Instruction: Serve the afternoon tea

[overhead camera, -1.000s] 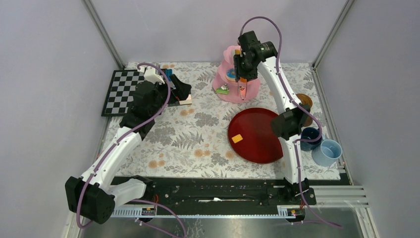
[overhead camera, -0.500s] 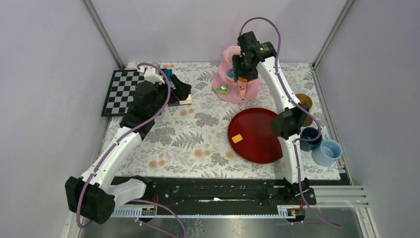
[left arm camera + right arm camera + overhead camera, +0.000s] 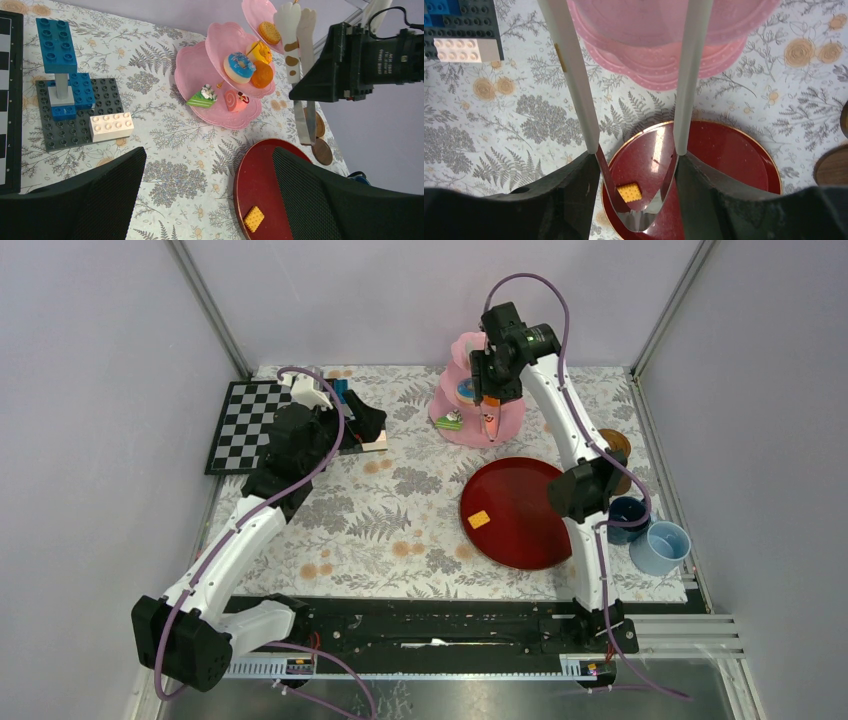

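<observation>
pink three-tier stand (image 3: pixel 443 400) sits at the far middle of the table (image 3: pixel 400 510), loaded. Top tier: round biscuit (image 3: pixel 270 32). Middle tier: blue-iced donut (image 3: pixel 239 67) and orange piece (image 3: pixel 261 74). Bottom tier: green cake slice (image 3: pixel 202 97) and pink swirl roll (image 3: pixel 235 100).

One square biscuit (image 3: pixel 479 519) lies off the stand, on the dark red tray (image 3: pixel 520 540) just in front of it.

white tongs (image 3: pixel 288 30) hang over the stand's right side with their arms spread. The tips are just beside the top tier; can't tell if they touch it. right gripper (image 3: pixel 636 165) is clamped on the tongs near their metal hinge end. The square biscuit is on the near side of the tool, well apart from the tips.

blue cups (image 3: pixel 627 512) stand at the table's right edge, and brown saucers (image 3: pixel 615 445) lie just beyond them.

left gripper (image 3: pixel 207 160) has its jaws wide apart, near the brick build (image 3: pixel 75 125) at far left.
</observation>
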Tool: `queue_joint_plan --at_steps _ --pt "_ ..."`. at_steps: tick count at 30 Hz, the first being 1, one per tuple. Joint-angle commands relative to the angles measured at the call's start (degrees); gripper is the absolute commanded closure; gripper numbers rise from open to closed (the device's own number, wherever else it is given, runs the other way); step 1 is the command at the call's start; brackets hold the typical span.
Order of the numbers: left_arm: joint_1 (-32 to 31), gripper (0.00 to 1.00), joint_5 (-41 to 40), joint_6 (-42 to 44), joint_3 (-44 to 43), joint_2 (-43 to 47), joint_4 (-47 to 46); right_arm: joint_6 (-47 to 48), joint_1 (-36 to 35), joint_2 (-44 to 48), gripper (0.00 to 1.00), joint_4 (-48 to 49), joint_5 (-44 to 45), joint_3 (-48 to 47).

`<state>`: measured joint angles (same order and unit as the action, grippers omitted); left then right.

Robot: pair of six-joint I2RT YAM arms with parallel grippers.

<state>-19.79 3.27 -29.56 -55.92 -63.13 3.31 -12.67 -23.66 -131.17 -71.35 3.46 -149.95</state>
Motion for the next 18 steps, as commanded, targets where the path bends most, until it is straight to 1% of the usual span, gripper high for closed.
queue_joint_plan --at_steps 1,2,6,9,13,15,18 --pt "-0.1 0.01 0.2 0.5 -2.5 -0.4 -2.4 0.7 -1.3 11.1 0.41 -0.5 0.8 3.4" --pt "-0.1 0.01 0.2 0.5 -2.5 -0.4 -2.4 0.9 -1.8 13.1 0.41 -0.5 1.1 5.4" --pt "-0.1 0.01 0.2 0.5 -2.5 -0.3 -2.4 1.0 -3.9 23.0 0.42 -0.4 2.1 19.4" --pt "-0.1 0.01 0.2 0.5 -2.5 -0.2 -2.4 0.3 -5.6 31.6 0.42 2.4 1.5 35.0" --pt "-0.1 0.01 0.3 0.4 -2.5 -0.1 -2.4 -2.1 -6.0 44.2 0.41 8.4 -3.1 58.0" --pt "-0.1 0.01 0.7 0.1 -2.6 -0.2 -2.4 -2.9 -6.1 48.9 0.41 9.5 -7.1 67.1" --pt "-0.1 0.01 1.3 -0.2 -2.6 -0.6 -2.4 -3.5 -6.2 54.3 0.41 10.0 -9.4 78.2"
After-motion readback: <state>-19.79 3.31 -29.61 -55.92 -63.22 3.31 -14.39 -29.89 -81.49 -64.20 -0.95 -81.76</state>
